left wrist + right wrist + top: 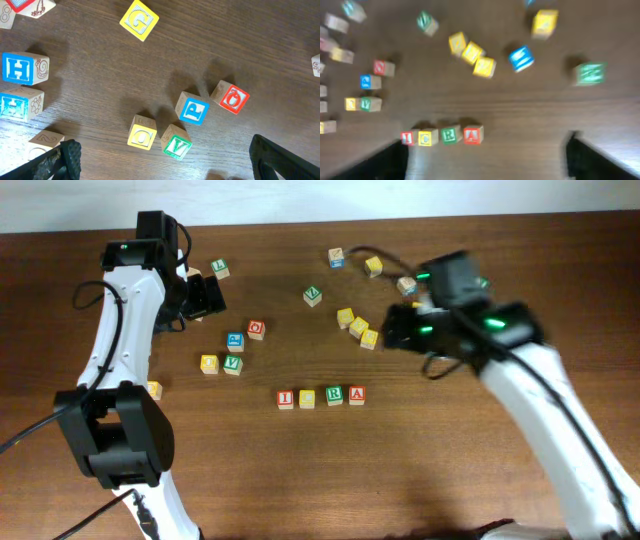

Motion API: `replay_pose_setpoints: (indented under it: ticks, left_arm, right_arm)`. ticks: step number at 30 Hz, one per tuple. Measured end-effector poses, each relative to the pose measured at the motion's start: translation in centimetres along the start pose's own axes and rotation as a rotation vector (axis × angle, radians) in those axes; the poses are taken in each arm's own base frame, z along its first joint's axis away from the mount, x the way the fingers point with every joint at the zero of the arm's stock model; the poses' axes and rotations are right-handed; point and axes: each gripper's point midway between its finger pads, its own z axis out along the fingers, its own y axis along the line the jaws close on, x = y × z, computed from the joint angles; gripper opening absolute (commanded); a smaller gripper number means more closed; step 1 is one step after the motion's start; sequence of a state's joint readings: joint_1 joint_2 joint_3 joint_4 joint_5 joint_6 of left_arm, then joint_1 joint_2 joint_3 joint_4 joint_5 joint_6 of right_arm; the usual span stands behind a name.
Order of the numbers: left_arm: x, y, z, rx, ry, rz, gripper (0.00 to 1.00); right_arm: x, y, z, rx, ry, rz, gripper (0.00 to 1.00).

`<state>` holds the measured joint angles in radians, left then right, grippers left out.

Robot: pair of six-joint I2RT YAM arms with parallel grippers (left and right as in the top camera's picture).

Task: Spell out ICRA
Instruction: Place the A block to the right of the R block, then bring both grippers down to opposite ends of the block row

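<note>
Four cubes stand in a row on the table: red I (286, 399), yellow C (308, 398), green R (334, 395), red A (357, 395). The blurred right wrist view shows the same row: I (408, 138), C (426, 137), R (450, 135), A (472, 135). My right gripper (485, 160) is open and empty, raised above the table at the right (400, 328). My left gripper (162, 160) is open and empty, high at the far left (205, 298), over a yellow O cube (142, 133) and a green V cube (176, 142).
Other letter cubes lie scattered: blue P (193, 109), red O (231, 98), yellow G (139, 20), two blue H cubes (22, 67). A yellow cluster (357, 327) sits near the right gripper. More cubes lie along the far edge (336, 257).
</note>
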<state>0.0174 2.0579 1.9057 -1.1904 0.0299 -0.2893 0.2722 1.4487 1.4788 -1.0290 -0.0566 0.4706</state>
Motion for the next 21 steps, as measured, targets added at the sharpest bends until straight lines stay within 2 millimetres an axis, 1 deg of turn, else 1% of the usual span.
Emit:
replay_pose_setpoints:
  ticks: [1, 2, 3, 4, 5, 7, 10, 11, 12, 13, 14, 15, 16, 17, 18, 19, 20, 21]
  left_arm:
    - [0.0, 0.0, 0.0, 0.0, 0.0, 0.0, 0.99]
    - [0.0, 0.0, 0.0, 0.0, -0.001, 0.0, 0.99]
    - [0.0, 0.0, 0.0, 0.0, 0.0, 0.0, 0.99]
    - [0.0, 0.0, 0.0, 0.001, -0.001, 0.0, 0.99]
    - [0.0, 0.0, 0.0, 0.001, -0.002, 0.0, 0.99]
    - [-0.2, -0.6, 0.0, 0.031, -0.006, 0.001, 0.99]
    - [0.6, -3.4, -0.3, 0.195, 0.038, 0.017, 0.99]
    - [0.9, -4.6, -0.6, 0.269, 0.052, 0.055, 0.99]
    - [1.1, -5.2, -0.9, 0.311, 0.059, 0.086, 0.99]
    - [1.5, -5.6, -1.4, 0.338, 0.066, 0.118, 0.99]
    - [1.7, -5.9, -2.7, 0.359, 0.051, 0.147, 0.99]
    - [2.2, -5.8, -5.0, 0.366, 0.021, 0.173, 0.99]
    - [2.7, -5.4, -6.8, 0.352, 0.001, 0.185, 0.99]
    - [4.1, -4.5, -9.0, 0.31, -0.004, 0.194, 1.0]
    - [5.3, -3.9, -10.7, 0.276, -0.006, 0.205, 0.85]
    - [6.4, -3.7, -11.2, 0.252, 0.015, 0.216, 0.63]
    - [7.5, -3.9, -10.4, 0.23, 0.054, 0.238, 0.44]
    - [8.7, -4.1, -9.0, 0.215, 0.102, 0.257, 0.25]
  right_arm:
    - [-0.8, -1.9, -2.3, 0.019, -0.05, 0.01, 0.98]
    - [-1.3, -3.4, -3.6, 0.04, -0.081, 0.031, 0.98]
    - [-1.2, -4.5, -4.1, 0.061, -0.076, 0.047, 0.98]
    - [-0.8, -5.5, -4.1, 0.083, -0.056, 0.059, 0.98]
    - [-0.6, -6.4, -3.8, 0.106, -0.031, 0.073, 0.98]
    - [-0.4, -6.7, -3.0, 0.117, -0.005, 0.075, 0.98]
    - [-0.3, -6.9, -1.9, 0.128, 0.027, 0.075, 0.98]
    - [-0.2, -7.2, -0.9, 0.139, 0.056, 0.078, 0.98]
    - [-0.1, -7.2, -0.5, 0.143, 0.067, 0.079, 0.98]
    - [0.2, -7.5, 0.7, 0.155, 0.102, 0.083, 0.98]
    - [0.3, -7.7, 1.4, 0.163, 0.124, 0.085, 0.98]
    - [0.7, -8.0, 2.7, 0.176, 0.161, 0.09, 0.99]
    - [0.9, -8.2, 3.4, 0.183, 0.182, 0.092, 0.97]
    - [1.3, -8.5, 4.6, 0.196, 0.217, 0.095, 0.84]
    - [1.7, -8.8, 5.8, 0.205, 0.257, 0.096, 0.72]
    - [2.2, -8.9, 6.8, 0.204, 0.292, 0.102, 0.52]
    - [2.9, -8.9, 8.0, 0.195, 0.337, 0.104, 0.4]
    - [3.3, -8.9, 8.6, 0.189, 0.364, 0.108, 0.24]
